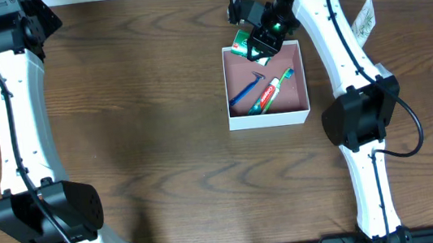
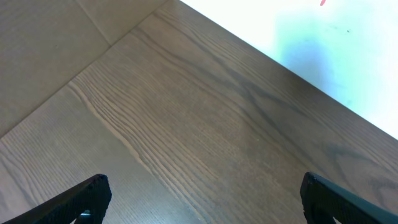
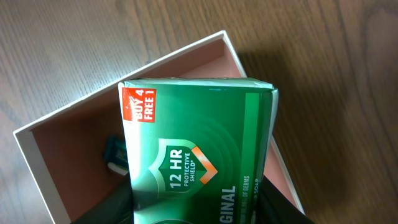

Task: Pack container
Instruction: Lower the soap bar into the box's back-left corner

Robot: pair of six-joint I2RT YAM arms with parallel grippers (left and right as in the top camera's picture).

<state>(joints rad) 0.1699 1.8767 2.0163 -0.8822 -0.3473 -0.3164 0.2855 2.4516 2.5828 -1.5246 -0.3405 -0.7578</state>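
Packing step: right claw (image 1: 260,44) gripping soap box (image 3: 198,155) above container (image 1: 269,119); left claw (image 2: 205,198) spread, idle. Next: lower, release inside.

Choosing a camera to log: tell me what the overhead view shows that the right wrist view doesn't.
Only overhead: the toothpaste in the cardboard box, and the left arm. Only right wrist: the print on the green soap box, 12 HR and BUY 4 FREE 1. Both: that soap box held above the cardboard box, over the wooden table.
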